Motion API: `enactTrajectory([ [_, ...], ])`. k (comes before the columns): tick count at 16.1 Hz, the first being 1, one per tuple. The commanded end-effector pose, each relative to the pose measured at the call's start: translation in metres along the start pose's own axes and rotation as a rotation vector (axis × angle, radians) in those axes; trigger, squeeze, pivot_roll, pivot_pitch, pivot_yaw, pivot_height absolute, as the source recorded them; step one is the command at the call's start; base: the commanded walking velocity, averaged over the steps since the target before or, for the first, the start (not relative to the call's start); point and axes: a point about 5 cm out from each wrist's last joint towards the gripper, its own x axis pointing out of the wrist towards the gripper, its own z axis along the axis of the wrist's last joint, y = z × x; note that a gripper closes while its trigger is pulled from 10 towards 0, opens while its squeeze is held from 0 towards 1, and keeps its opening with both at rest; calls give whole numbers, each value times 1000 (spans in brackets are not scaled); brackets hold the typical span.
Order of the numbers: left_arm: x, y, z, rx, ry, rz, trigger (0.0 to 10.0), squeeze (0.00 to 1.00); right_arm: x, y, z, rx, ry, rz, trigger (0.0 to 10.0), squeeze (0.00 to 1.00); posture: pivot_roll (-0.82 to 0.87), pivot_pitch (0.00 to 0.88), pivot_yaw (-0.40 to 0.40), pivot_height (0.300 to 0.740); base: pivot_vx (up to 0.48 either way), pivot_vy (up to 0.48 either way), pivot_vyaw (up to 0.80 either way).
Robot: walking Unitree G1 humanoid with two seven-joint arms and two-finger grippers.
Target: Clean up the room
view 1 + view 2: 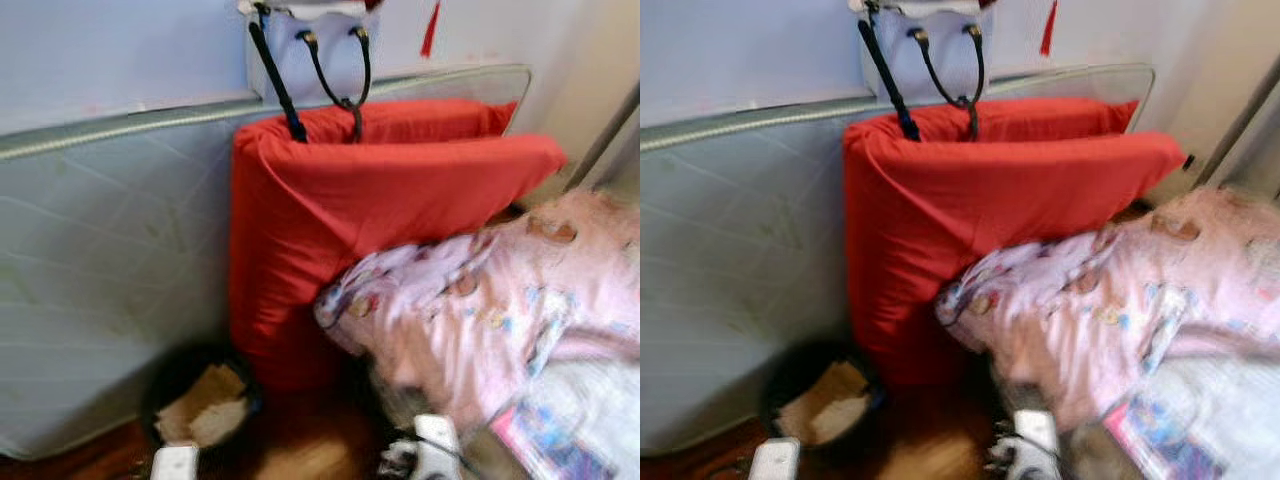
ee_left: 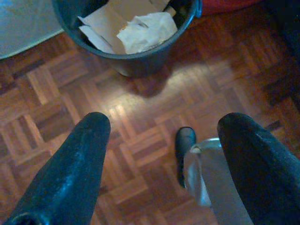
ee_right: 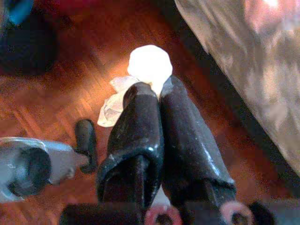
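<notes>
Right hand pinches crumpled white tissue over the wood floor.
Left hand hangs spread wide, nothing in it, near the dark bin holding paper scraps. The bin sits upright beside a red mattress; bare floor lies between bin and bed.

A red folded mattress leans against a grey mattress standing along the wall. A white handbag with black handles hangs above it. A pink patterned blanket lies beside.
</notes>
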Motion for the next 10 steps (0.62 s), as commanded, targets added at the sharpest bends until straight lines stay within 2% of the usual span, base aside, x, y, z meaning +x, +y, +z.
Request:
enactTrajectory([
  [1, -1, 4, -3, 3, 18, 9, 10000, 0, 1, 5, 6, -5, -14, 13, 10000, 0, 114, 0, -96, 740, 0, 386, 0],
  [10, -1, 5, -3, 5, 21, 9, 10000, 0, 1, 6, 6, -1, -16, 19, 10000, 0, 113, 0, -89, 740, 0, 386, 0],
])
